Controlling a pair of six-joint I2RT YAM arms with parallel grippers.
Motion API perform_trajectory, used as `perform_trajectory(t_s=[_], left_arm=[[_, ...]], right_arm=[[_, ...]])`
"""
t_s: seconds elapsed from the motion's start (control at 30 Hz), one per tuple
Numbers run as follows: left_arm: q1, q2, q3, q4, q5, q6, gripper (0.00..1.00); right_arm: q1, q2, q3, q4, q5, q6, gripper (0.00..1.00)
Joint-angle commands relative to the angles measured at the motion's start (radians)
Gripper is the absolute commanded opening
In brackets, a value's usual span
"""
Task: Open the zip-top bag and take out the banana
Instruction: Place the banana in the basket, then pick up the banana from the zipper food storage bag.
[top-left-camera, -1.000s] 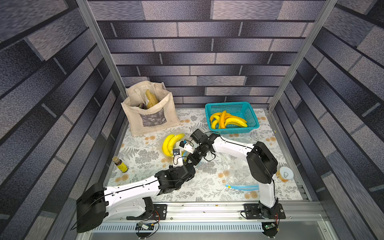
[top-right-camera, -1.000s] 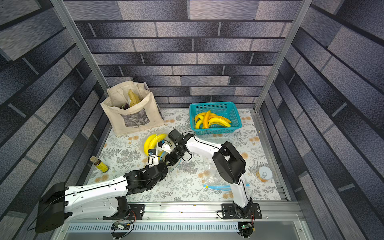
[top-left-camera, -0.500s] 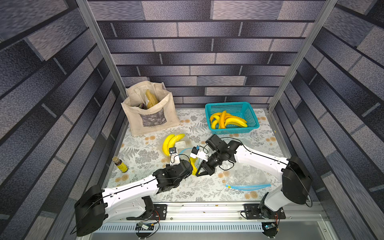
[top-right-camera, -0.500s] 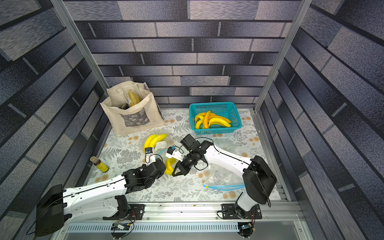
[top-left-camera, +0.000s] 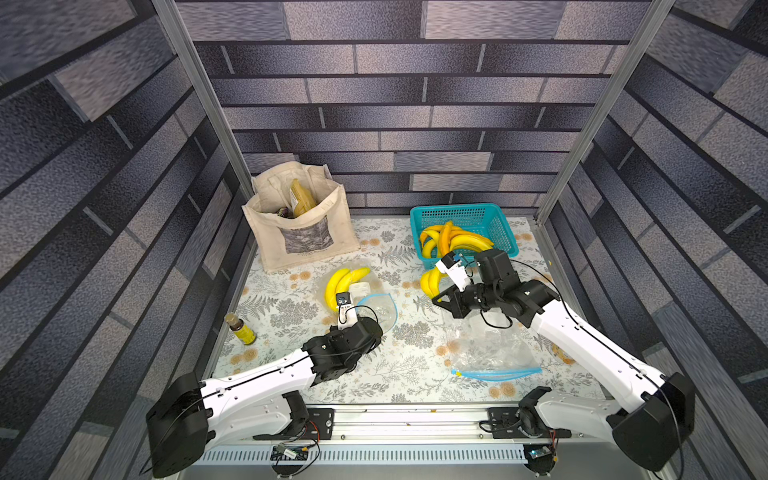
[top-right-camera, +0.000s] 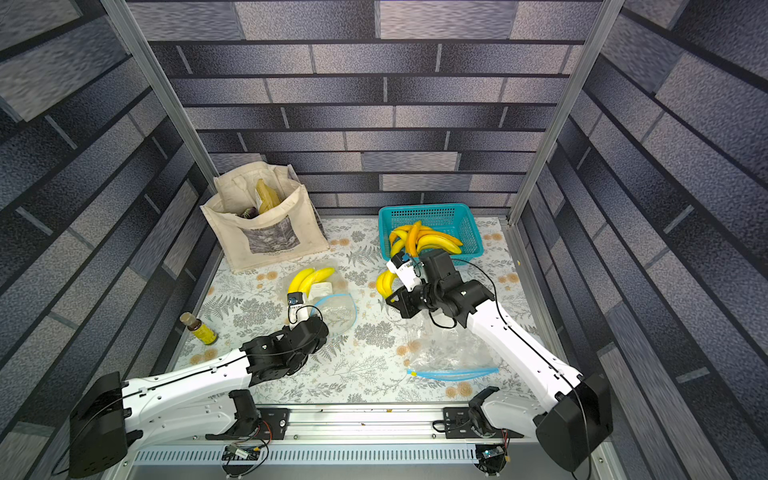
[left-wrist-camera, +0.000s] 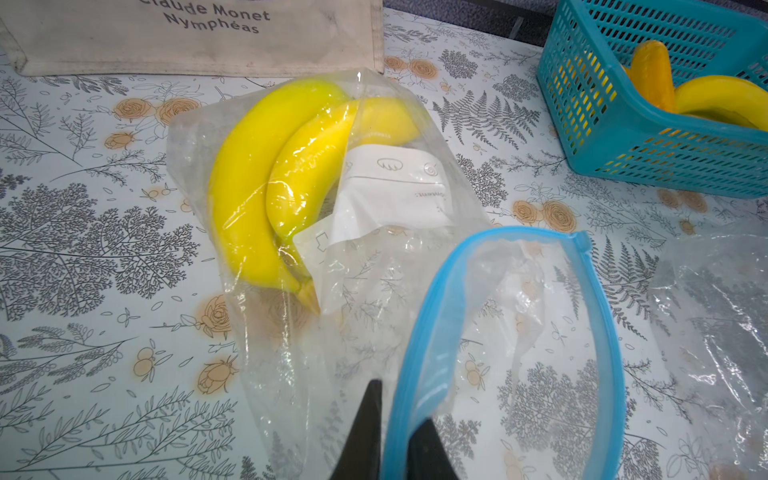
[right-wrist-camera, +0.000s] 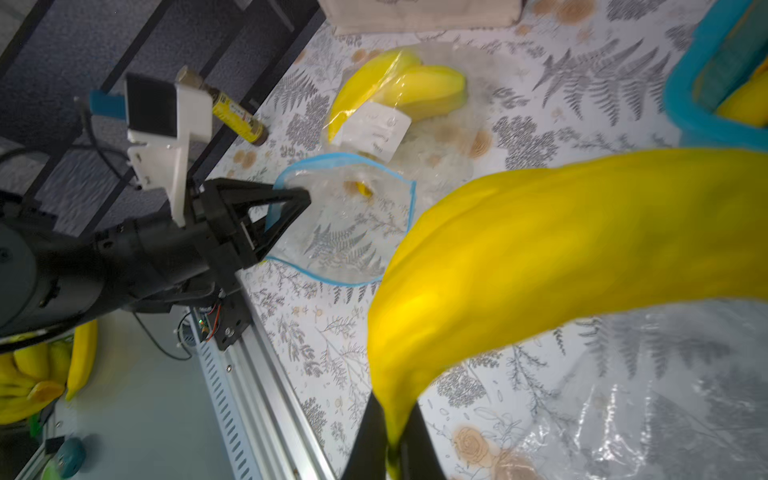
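Bright, even light from overhead; soft, short shadows on mat (top-left-camera: 415, 357). Glare streaks on bag (left-wrist-camera: 374, 291) film. Both top views bow at edges, walls (top-left-camera: 83, 208) smeared. Right wrist view: banana (right-wrist-camera: 561, 249) near lens, soft-focused.

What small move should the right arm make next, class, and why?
Probably swing over the teal plastic mesh basket and release there. The right gripper is shut on the stem of the yellow banana bunch, which is outside the clear zip-top bag with the blue seal, whose rim the left gripper pinches.
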Motion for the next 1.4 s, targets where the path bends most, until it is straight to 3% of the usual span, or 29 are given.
perform_trajectory(t_s=[0.0, 0.2, 0.33, 0.37, 0.43, 0.5, 0.63, 0.77, 0.97, 1.13, 1.37], left_arm=[[0.007, 0.011, 0.007, 0.02, 0.022, 0.035, 0.13], [-0.001, 0.024, 0.015, 0.031, 0.028, 0.035, 0.13], [-0.009, 0.02, 0.017, 0.034, 0.029, 0.034, 0.13], [-0.011, 0.018, 0.019, 0.033, 0.027, 0.035, 0.13], [-0.015, 0.012, 0.019, 0.028, 0.024, 0.038, 0.13], [-0.019, 0.006, 0.017, 0.019, 0.017, 0.035, 0.13], [-0.017, -0.01, 0.004, 0.014, 0.006, 0.025, 0.13], [-0.011, -0.017, 0.002, 0.021, 0.009, 0.031, 0.13], [-0.006, 0.012, 0.025, 0.027, 0.019, 0.035, 0.13], [-0.005, 0.013, 0.026, 0.046, 0.011, 0.035, 0.13], [-0.004, 0.015, 0.05, 0.031, 0.013, 0.039, 0.13]], right_arm=[[-0.041, 0.167, 0.178, 0.041, 0.178, -0.11, 0.0], [-0.136, 0.612, 0.549, 0.042, 0.214, -0.201, 0.0], [-0.191, 0.852, 0.691, 0.062, 0.241, -0.145, 0.05], [-0.197, 0.883, 0.707, 0.066, 0.251, -0.135, 0.14], [-0.197, 0.901, 0.704, 0.085, 0.27, -0.129, 0.57], [-0.194, 0.829, 0.604, 0.169, 0.274, -0.092, 0.64], [-0.173, 0.489, 0.207, 0.446, 0.237, 0.013, 0.7], [-0.095, 0.227, -0.039, 0.473, 0.198, 0.075, 0.7], [0.098, -0.071, -0.342, 0.537, 0.302, 0.174, 0.73], [0.207, -0.115, -0.408, 0.562, 0.235, 0.254, 0.67], [0.331, 0.067, -0.371, 0.734, 0.211, 0.327, 0.65]])
